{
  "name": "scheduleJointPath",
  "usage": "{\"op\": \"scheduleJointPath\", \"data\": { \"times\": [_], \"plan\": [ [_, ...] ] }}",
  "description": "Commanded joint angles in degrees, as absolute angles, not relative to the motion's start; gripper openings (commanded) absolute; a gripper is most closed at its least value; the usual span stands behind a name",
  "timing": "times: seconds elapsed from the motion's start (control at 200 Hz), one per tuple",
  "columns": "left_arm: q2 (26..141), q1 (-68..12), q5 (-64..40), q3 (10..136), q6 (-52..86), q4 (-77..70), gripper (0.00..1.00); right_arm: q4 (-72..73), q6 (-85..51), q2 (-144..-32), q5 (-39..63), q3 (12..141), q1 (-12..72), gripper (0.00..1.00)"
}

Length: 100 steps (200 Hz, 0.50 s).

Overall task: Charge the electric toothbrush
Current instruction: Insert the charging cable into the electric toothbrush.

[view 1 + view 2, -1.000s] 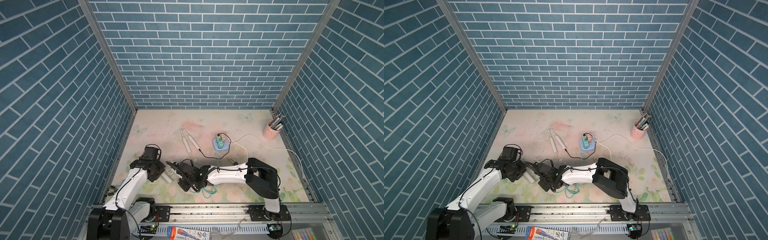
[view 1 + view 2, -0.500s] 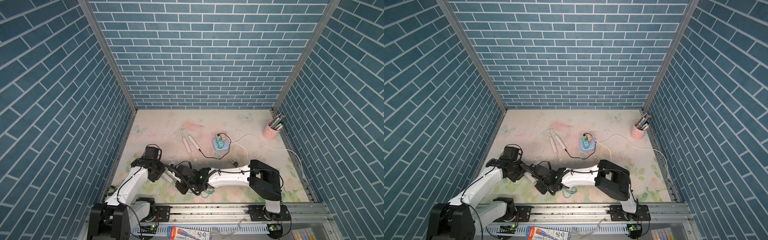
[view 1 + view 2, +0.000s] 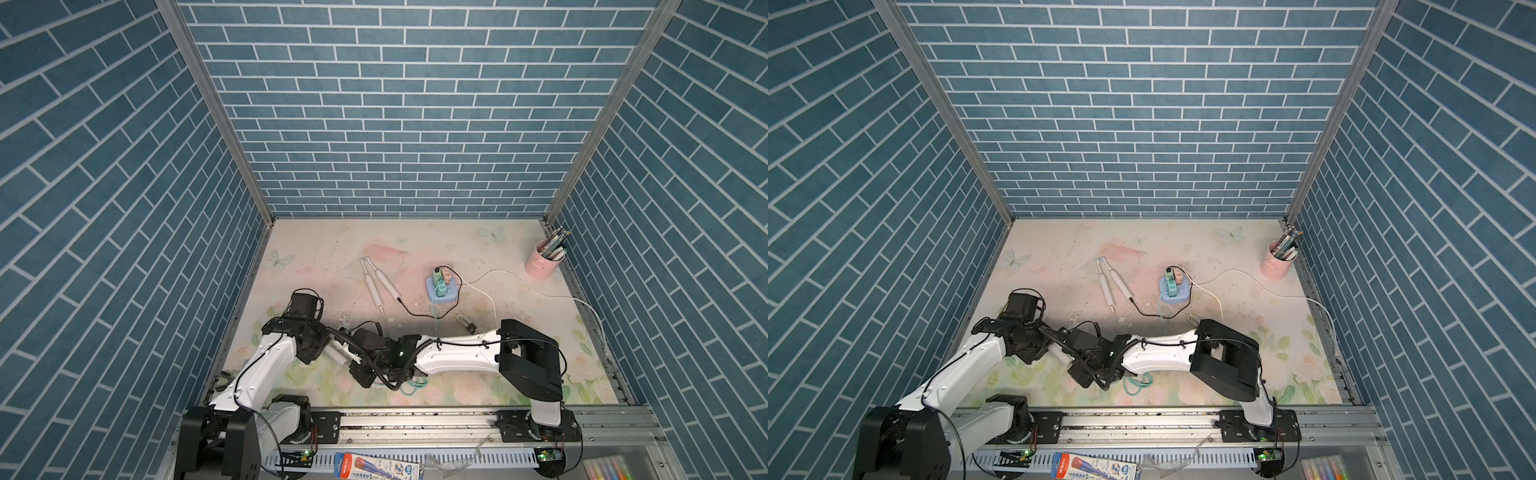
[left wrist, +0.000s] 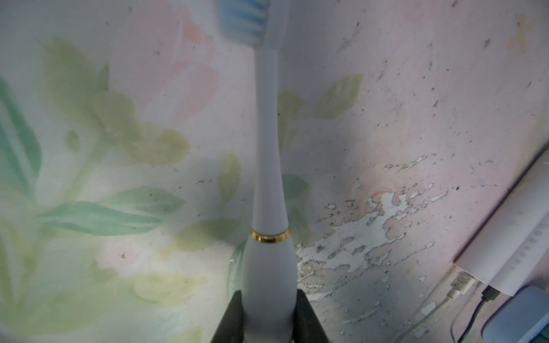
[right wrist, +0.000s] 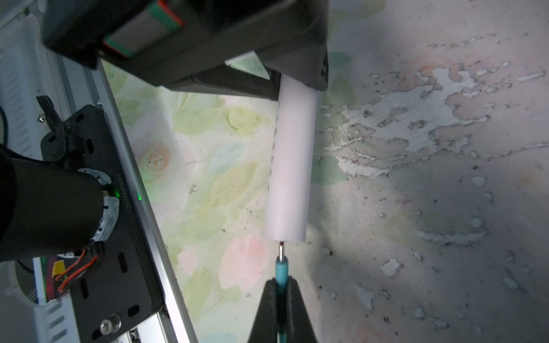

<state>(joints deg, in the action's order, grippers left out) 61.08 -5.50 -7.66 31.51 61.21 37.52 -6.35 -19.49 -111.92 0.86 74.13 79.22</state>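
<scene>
A white electric toothbrush [image 4: 269, 178] with a gold ring and blue bristles is held by its body in my left gripper [image 4: 269, 297], just above the floral mat. In the right wrist view its smooth handle [image 5: 291, 163] points at my right gripper [image 5: 280, 285], which is shut on a teal charging plug [image 5: 281, 267]. The plug's metal pin stands right at the handle's end face. In both top views the two grippers [image 3: 328, 349] [image 3: 361, 365] meet at the front left of the mat, and the teal cable [image 3: 409, 384] loops in front of the right one.
Two more white toothbrushes [image 3: 378, 282] lie mid-mat; a black cable [image 3: 415, 311] runs from one to a blue charging hub [image 3: 442, 289]. A white cable [image 3: 519, 282] and a pink pen cup [image 3: 544, 262] are at the back right. The metal rail [image 3: 415, 415] borders the front.
My right gripper with the teal plug has moved slightly left and up, closer to the left gripper's toothbrush. The left arm has barely shifted.
</scene>
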Motion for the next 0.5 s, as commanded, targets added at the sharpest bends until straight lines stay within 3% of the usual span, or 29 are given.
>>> {"op": "scheduleJointPath", "data": {
  "times": [0.0,0.495],
  "plan": [
    [60.2,-5.3,-8.6,30.8,61.8,37.9,0.00,-6.7,-17.8,-113.7,0.7,76.0,79.5,0.00],
    [59.8,-5.3,-10.1,30.2,62.0,38.0,0.00,-6.9,-18.0,-113.6,-3.5,75.9,79.5,0.00]
  ]
}}
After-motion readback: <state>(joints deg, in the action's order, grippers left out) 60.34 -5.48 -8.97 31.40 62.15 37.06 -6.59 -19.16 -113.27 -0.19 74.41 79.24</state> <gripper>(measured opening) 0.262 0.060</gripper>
